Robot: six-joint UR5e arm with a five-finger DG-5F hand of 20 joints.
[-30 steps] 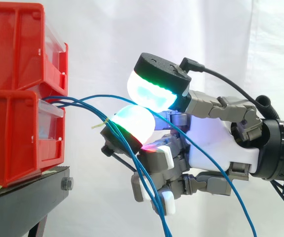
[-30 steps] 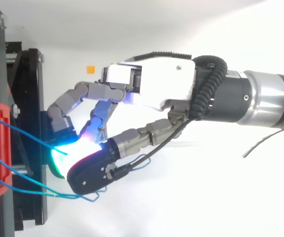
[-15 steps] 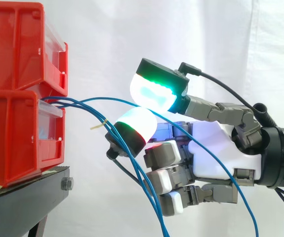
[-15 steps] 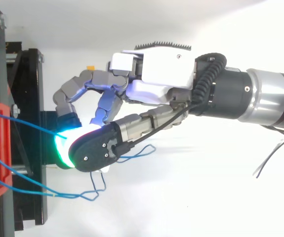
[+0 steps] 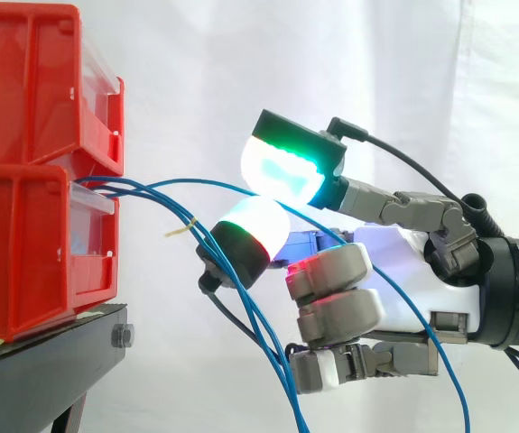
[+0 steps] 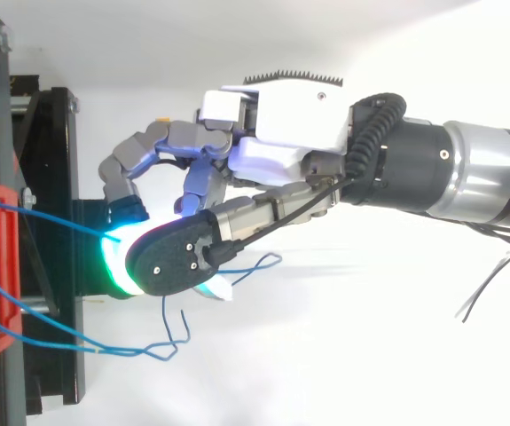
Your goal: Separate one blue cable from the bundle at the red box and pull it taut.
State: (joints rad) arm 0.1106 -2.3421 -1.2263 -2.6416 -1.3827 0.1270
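Note:
Two red bins [image 5: 24, 244] are stacked on the left, and several blue cables come out of the lower one. One blue cable [image 6: 46, 222] runs from the bin to my hand [image 5: 403, 271], passes between the cyan-green thumb pad [image 5: 282, 167] and a white finger pad [image 5: 257, 224], then droops down to the right. These two pads pinch it a short way right of the bins. The other fingers are curled in toward the palm. The remaining cables [image 5: 257, 327] hang loose below the pinch, in front of the curled fingers.
The bins rest on a black stand [image 5: 51, 361] at the lower left. A small yellow tie [image 5: 180, 230] sticks out of the bundle near the bins. A white curtain lies behind, with open space under and right of the hand.
The lower fingers have curled in closer to the palm and the hand has rolled slightly. The thumb and finger pads have stayed on the cable at about the same place.

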